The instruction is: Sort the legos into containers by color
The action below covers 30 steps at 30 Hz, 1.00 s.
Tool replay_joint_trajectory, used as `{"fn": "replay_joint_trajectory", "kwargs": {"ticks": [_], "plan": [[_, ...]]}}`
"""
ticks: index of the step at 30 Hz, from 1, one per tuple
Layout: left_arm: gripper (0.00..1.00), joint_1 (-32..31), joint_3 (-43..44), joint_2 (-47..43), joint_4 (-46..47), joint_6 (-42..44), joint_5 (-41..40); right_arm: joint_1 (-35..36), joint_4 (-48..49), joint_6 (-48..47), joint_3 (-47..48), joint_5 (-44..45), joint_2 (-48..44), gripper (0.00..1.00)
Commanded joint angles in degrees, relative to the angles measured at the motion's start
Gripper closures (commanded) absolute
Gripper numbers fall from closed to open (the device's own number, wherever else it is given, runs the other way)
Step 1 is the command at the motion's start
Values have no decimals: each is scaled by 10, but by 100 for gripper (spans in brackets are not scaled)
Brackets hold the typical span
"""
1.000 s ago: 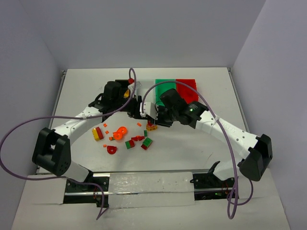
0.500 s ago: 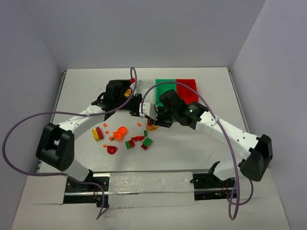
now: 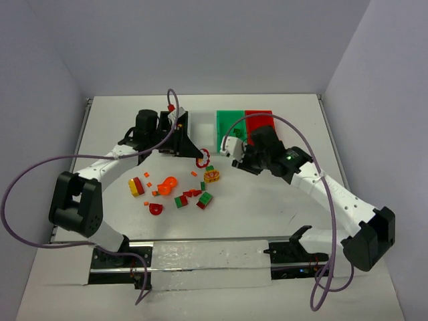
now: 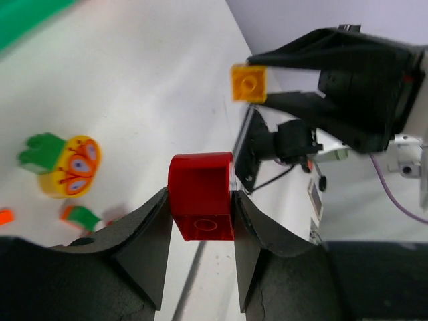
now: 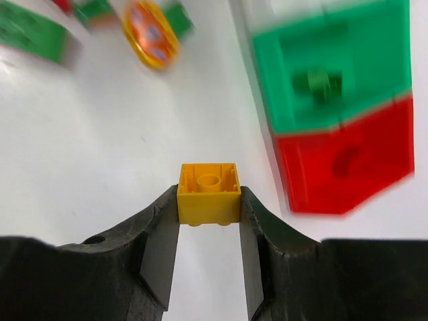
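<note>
My left gripper (image 4: 200, 200) is shut on a red arched lego (image 4: 200, 204) and holds it above the table, just in front of the white container (image 3: 200, 124). In the overhead view the left gripper (image 3: 200, 159) sits beside the pile. My right gripper (image 5: 208, 200) is shut on a yellow lego brick (image 5: 208, 192), in front of the green container (image 5: 334, 67) and the red container (image 5: 344, 157). Overhead, the right gripper (image 3: 234, 148) is just below the green container (image 3: 231, 122). Loose legos (image 3: 177, 194) lie mid-table.
A round yellow piece (image 3: 212, 176) with a green bit lies between the two grippers. A yellow and red brick (image 3: 136, 186) lies left of the pile, a red ring (image 3: 156, 208) in front. A green piece (image 5: 319, 83) lies inside the green container. Purple cables arc over both arms.
The left gripper shut on the red arched lego. The right arm pulled back from the pile, up and right toward the green and red containers, yellow brick still held.
</note>
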Motion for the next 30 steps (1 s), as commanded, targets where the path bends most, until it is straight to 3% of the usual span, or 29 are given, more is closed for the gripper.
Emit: {"fn": "replay_joint_trajectory", "kwargs": {"ticks": [1, 8, 13, 19, 28, 30], "plan": [[100, -2, 62, 19, -20, 59, -42, -79, 2, -22, -32, -3, -53, 100], [100, -123, 245, 101, -6, 121, -332, -235, 0, 20, -62, -53, -104, 100], [100, -197, 377, 233, 30, 168, -526, -331, 0, 73, -78, -104, -136, 100], [95, -228, 475, 352, 95, 207, -600, -392, 1, 132, -90, -153, -144, 100], [85, -232, 587, 472, 117, 208, -611, -400, 1, 161, -75, -170, -137, 100], [77, -232, 592, 487, 128, 213, -605, -399, -1, 163, -65, -174, -135, 100]]}}
